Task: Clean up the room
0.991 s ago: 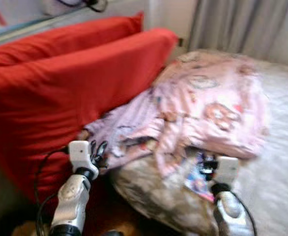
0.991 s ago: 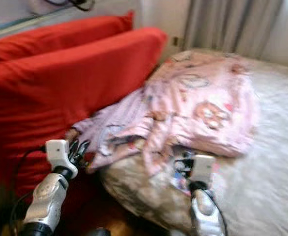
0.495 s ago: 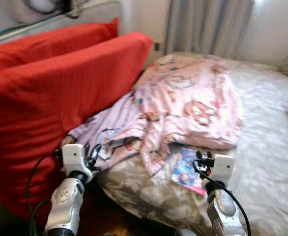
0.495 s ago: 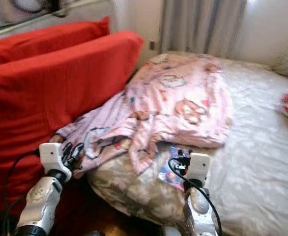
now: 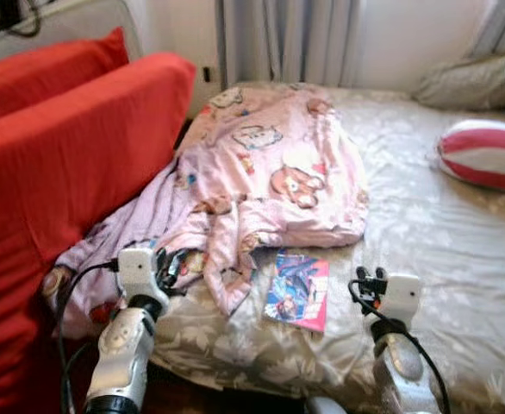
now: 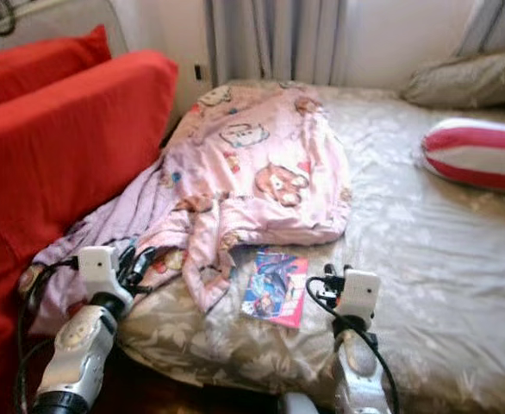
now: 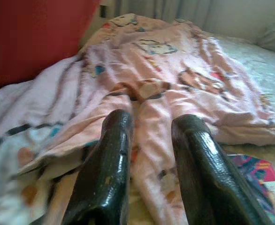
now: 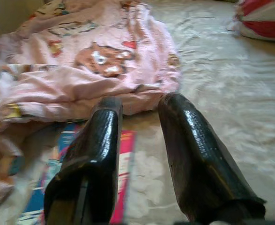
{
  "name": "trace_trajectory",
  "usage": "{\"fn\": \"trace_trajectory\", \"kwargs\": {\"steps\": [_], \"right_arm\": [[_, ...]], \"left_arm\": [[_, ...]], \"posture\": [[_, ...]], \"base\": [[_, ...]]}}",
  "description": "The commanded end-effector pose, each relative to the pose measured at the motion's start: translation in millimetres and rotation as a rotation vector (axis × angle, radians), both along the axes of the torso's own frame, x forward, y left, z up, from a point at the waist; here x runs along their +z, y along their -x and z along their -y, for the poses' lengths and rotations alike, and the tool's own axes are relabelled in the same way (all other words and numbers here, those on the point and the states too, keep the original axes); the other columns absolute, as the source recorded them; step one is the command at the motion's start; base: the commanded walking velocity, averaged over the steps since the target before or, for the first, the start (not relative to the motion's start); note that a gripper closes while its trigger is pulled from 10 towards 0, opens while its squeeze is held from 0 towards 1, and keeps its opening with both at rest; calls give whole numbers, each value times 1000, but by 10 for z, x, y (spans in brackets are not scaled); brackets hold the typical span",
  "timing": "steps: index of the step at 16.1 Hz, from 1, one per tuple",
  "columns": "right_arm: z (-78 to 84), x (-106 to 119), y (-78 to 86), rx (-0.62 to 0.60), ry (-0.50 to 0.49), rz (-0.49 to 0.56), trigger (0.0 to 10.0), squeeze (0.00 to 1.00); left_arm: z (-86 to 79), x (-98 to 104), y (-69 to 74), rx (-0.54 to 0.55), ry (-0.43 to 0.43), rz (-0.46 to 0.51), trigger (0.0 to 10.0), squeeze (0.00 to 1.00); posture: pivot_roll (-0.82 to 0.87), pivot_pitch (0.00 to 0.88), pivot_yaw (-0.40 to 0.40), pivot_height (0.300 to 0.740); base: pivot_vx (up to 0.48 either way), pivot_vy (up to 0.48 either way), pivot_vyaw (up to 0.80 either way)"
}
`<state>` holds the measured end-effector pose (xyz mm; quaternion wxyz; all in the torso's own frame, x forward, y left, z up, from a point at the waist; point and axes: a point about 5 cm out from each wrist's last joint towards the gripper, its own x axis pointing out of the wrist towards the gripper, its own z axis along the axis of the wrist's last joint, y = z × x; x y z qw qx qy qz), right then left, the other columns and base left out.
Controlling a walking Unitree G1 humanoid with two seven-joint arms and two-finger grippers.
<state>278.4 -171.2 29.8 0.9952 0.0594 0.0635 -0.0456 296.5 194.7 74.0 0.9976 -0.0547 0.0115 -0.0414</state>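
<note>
Bed: wide bed with a grey-beige leaf-patterned sheet (image 5: pixel 425 233); near edge runs just in front of both arms, right half open.
Blanket: one crumpled pink cartoon-print blanket (image 5: pixel 270 172) on the left half, spilling over the bed's left edge.
Book: one bright pink-and-blue picture book (image 5: pixel 298 290), flat, just near of the blanket.
Pillows: one red-and-white striped pillow (image 5: pixel 485 155) far right; two big red cushions (image 5: pixel 71 147) along the left.
Left end effector (image 7: pixel 149 154): fingers spread, hovering over the blanket's near folds.
Right end effector (image 8: pixel 137 140): fingers spread, just right of the book.
</note>
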Motion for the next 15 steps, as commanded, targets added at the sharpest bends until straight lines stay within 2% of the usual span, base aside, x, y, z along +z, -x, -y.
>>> {"fn": "trace_trajectory", "kwargs": {"steps": [1, 4, 7, 15], "right_arm": [[-25, 24, -27, 9, 1, 8, 10000, 0], [-93, 39, -36, 72, 19, 24, 10000, 0], [-102, 44, -35, 77, 13, 27, 10000, 0], [-91, 25, -30, 69, -6, 16, 10000, 0]], "left_arm": [[-54, -16, 19, 15, -1, -15, 10000, 0], [-58, -21, 23, 18, 1, -18, 10000, 0], [-60, -23, 23, 17, 0, -21, 10000, 0], [-67, -21, 25, 18, -1, -19, 10000, 0]], "posture": [[2, 0, 8, 648], [1, 0, 8, 648], [1, 0, 8, 648], [1, 0, 6, 648]], "base": [[0, 0, 0], [161, 0, 0], [274, 0, 800], [319, 0, 0]]}}
